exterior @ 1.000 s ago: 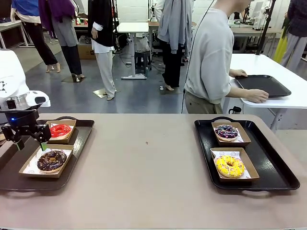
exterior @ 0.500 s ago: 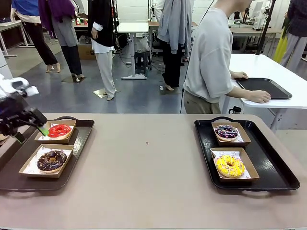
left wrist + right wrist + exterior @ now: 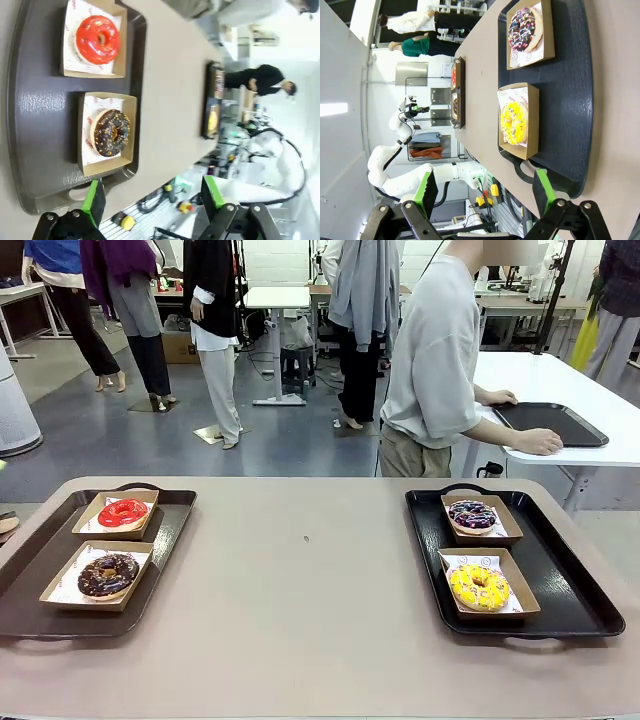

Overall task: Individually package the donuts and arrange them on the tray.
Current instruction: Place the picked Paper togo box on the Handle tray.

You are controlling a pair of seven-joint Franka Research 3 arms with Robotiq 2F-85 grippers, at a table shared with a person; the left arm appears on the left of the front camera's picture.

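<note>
On the left of the surface [image 3: 300,600], a dark tray [image 3: 30,570] is carrying two open cardboard boxes: the red-glazed donut [image 3: 122,512] is sitting in the far one and the chocolate donut [image 3: 107,574] in the near one. The left hand [image 3: 150,200] is hovering above this tray's edge, fingers spread wide and grasping nothing. On the right, a black tray [image 3: 570,590] is holding two more boxes, the purple-blue sprinkled donut [image 3: 472,515] lying in the far one and the yellow donut [image 3: 479,586] in the near one. The right hand [image 3: 485,192] is hanging released back from that tray's near side, holding nothing. Beyond, a person [image 3: 435,360] is leaning on another tray [image 3: 548,420].
</note>
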